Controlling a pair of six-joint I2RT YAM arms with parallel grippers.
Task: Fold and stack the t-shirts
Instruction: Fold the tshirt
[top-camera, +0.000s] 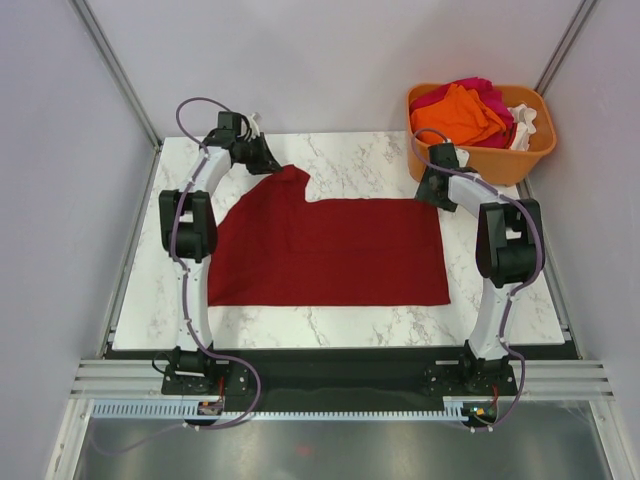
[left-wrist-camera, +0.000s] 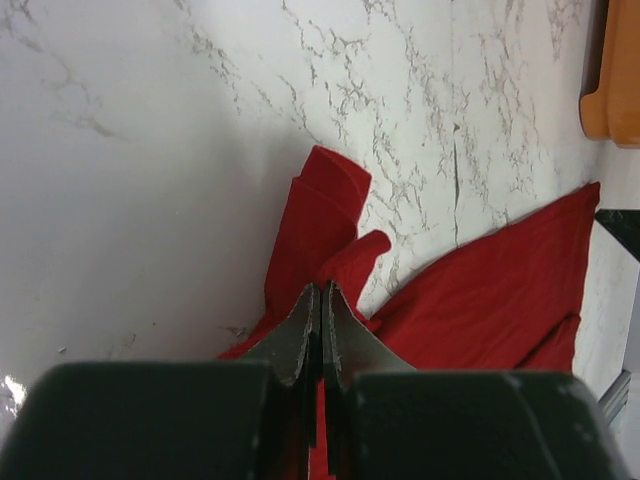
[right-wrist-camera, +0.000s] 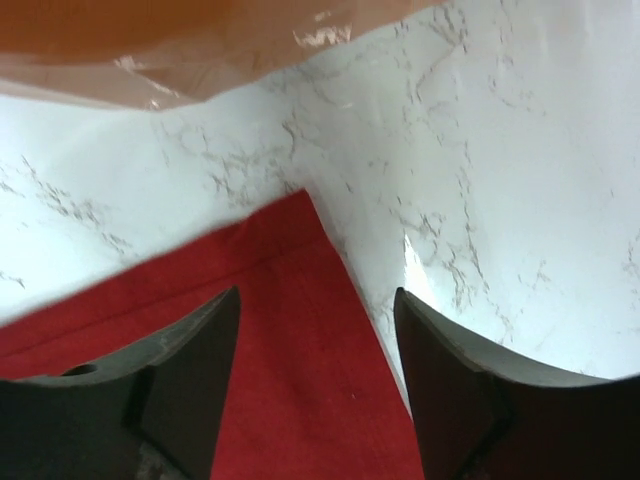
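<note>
- left end effector (left-wrist-camera: 321, 290) clenched on a bunched corner of the dark red shirt (top-camera: 330, 250), at the far left of the surface (top-camera: 350, 155); red cloth shows between the closed fingers, and a sleeve stands up just ahead of them.
- right end effector (right-wrist-camera: 318, 300) released, jaws apart and straddling the shirt's far right corner, low over it; no cloth gripped as far as the wrist view shows.
- dark red shirt lies folded in half lengthwise across the middle of the surface, near edge straight, one sleeve poking out at far left.
- orange shirt (top-camera: 465, 112), pink shirt (top-camera: 490, 90) and white shirt (top-camera: 525, 120) sit heaped in the tub (top-camera: 480, 160) at the far right corner.
- judgement: early stage. first shirt laid out, fold not finished; no stack begun; at least three shirts left.
</note>
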